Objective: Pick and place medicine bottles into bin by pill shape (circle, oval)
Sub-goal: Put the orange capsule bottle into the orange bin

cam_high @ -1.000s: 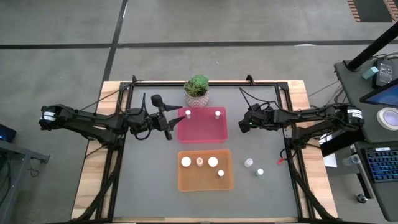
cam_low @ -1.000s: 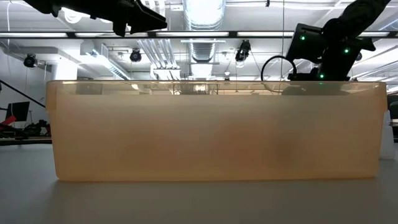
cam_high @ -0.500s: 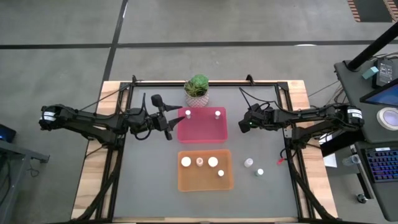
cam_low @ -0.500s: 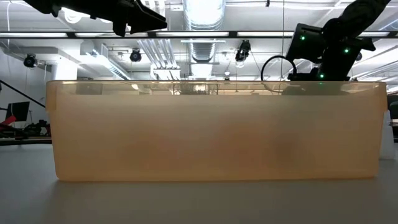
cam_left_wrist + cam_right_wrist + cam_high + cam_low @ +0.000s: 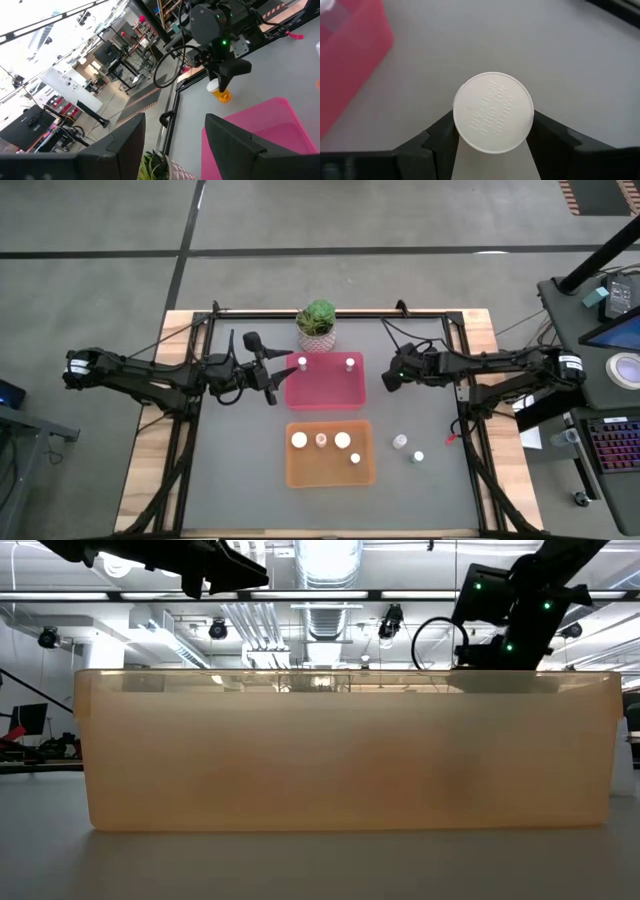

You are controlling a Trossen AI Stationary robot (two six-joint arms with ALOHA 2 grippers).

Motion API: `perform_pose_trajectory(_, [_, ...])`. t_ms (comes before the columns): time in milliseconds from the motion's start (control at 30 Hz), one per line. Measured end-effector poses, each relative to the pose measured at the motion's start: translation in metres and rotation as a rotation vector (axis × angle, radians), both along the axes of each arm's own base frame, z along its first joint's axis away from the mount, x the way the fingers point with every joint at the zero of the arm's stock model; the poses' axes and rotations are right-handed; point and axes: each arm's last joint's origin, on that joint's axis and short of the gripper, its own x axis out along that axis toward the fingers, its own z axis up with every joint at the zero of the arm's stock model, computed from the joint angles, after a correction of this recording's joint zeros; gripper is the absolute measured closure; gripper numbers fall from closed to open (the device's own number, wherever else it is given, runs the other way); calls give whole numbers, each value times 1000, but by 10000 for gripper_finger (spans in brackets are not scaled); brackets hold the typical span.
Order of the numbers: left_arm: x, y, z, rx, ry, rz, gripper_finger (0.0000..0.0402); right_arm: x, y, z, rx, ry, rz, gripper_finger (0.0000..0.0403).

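Right gripper (image 5: 492, 150) has its fingers (image 5: 437, 137) pinched on the white cap of a medicine bottle (image 5: 493, 111), held above the grey table (image 5: 240, 480) just off the right edge of the pink tray (image 5: 325, 380). The left wrist view shows the same bottle with an orange body hanging under that gripper. Left gripper (image 5: 268, 370) waits at the pink tray's left edge, fingers spread, empty.

Two bottles already stand in the pink tray; four sit in the orange tray (image 5: 330, 453), which lies nearer the front edge of the table than the pink one. Two more bottles (image 5: 400, 442) rest on the table to the right of the orange tray. A potted plant (image 5: 317, 322) stands just behind the pink tray.

Likely step: carry the held bottle over the pink tray wall. Keep it upright, clear the rim, pick a bare patch away from the two standing bottles, lower before letting go.

Cap carries raised lettering, too faint to read. No brand or label legible.
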Motion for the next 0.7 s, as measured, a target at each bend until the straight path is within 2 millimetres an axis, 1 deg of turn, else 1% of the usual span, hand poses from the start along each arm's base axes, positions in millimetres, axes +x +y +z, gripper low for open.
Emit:
perform_pose_trajectory(167, [0,0,0,0,0,0,210,6,2,15,-6,13,36,204])
perform_pose_trajectory(267, [0,0,0,0,0,0,210,11,8,26,-8,12,67,204])
perform_pose_trajectory(467, [0,0,0,0,0,0,210,19,28,47,-8,1,161,204])
perform_pose_trajectory(700, [0,0,0,0,-1,0,210,32,59,78,-16,-94,295,204])
